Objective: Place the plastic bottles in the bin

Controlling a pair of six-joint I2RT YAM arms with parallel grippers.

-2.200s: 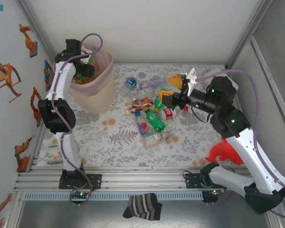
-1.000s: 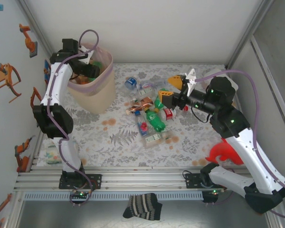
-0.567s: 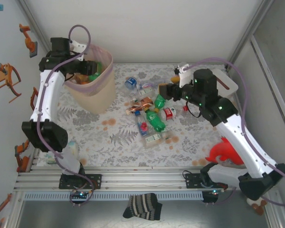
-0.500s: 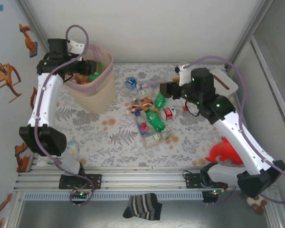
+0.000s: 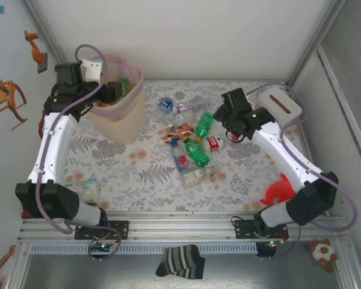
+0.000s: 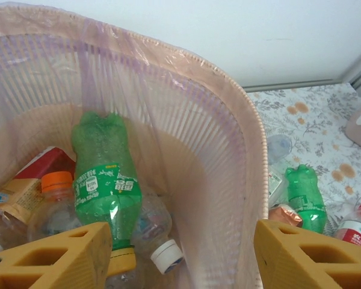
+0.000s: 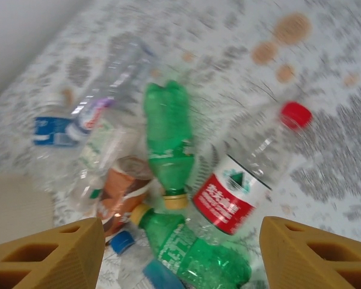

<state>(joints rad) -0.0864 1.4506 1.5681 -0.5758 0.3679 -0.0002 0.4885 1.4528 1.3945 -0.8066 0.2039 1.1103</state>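
directly beneath the right claw lie plastic bottles.

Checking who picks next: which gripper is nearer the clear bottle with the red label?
Right. The right gripper hangs open above the red-labelled bottle; the left gripper is far off over the bin.
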